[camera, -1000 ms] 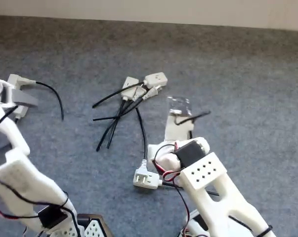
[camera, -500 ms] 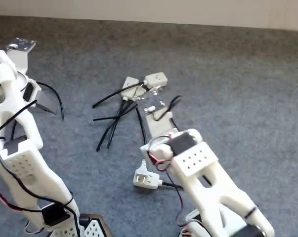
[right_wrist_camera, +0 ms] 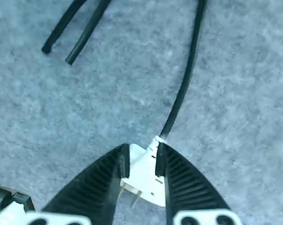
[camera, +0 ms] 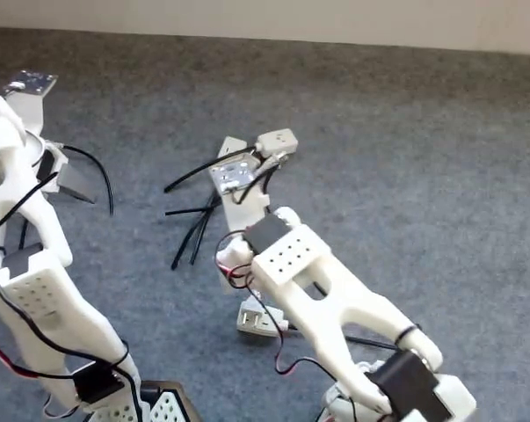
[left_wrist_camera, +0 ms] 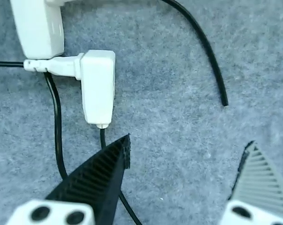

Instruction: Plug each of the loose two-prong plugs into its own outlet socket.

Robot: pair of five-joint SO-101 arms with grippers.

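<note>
From above, the right arm covers its own jaws, but the right wrist view has the right gripper (right_wrist_camera: 142, 153) part shut just above a white two-prong plug (right_wrist_camera: 143, 176) with its prongs bare and its black cord (right_wrist_camera: 183, 89) running off across the grey tabletop (right_wrist_camera: 244, 70). In the high view that plug (camera: 256, 323) peeps out beneath the arm, near of the outlet sockets (camera: 278, 140) and tangled cords at mid-table. At the far left the left gripper (left_wrist_camera: 188, 143) hangs over the tabletop with its jaws wide apart, just beside a white corded block (left_wrist_camera: 98, 86) — whether the tapered piece against its side is seated, I cannot tell.
</note>
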